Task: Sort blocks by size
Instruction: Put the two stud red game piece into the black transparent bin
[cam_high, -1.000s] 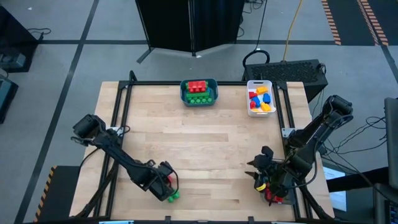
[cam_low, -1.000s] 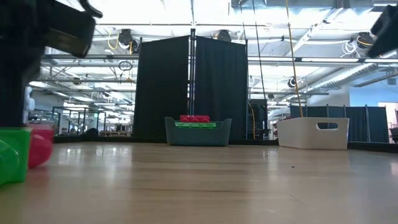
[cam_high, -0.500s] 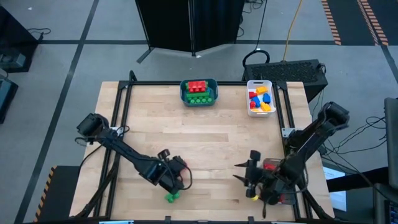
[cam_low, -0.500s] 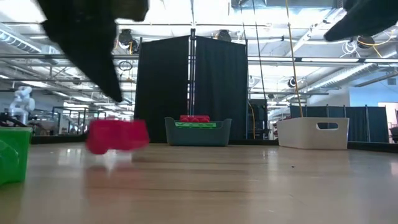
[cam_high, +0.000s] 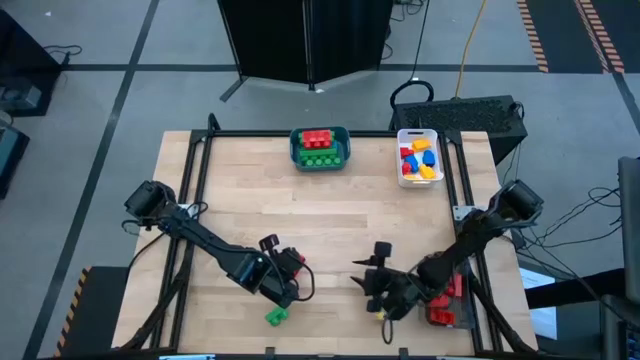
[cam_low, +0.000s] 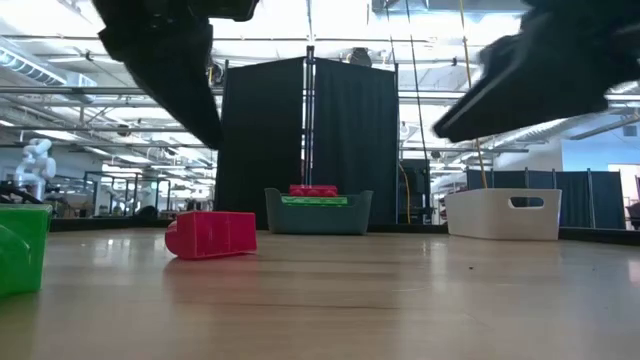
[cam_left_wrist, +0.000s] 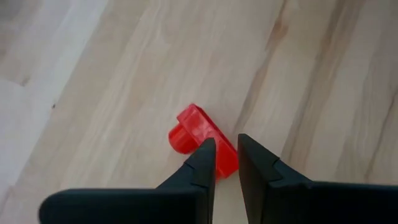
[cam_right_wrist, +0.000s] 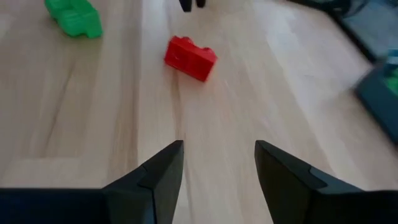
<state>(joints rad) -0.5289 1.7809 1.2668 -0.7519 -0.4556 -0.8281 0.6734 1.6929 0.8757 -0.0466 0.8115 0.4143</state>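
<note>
Since a second ago, both of my arms have swung in from the table's near corners toward its middle; my left gripper (cam_high: 287, 268) has carried the red block (cam_low: 212, 234) away from the green block (cam_high: 276, 317) and let it go, and it now lies alone on the bare wood, tipped on its side; my right gripper (cam_high: 377, 290) has left the clear bin (cam_high: 445, 312) at the near right edge and points across at that same red block; to my mind this looks like a handover by way of the table, the left arm setting the piece within the right arm's reach so it can go to a bin on that side; the teal bin (cam_high: 320, 160) and the white bin (cam_high: 402, 177) at the far edge already hold sorted blocks, so the task seems well along, with at least these two loose pieces left.

My left gripper's fingers stand nearly together with only a thin slit between them; they hold nothing, and their tips hover well above the red block, not touching it; my right gripper is spread about halfway and is empty, with the red block ahead of its gap and well apart; the green block lies farther off near the table's front edge.
</note>
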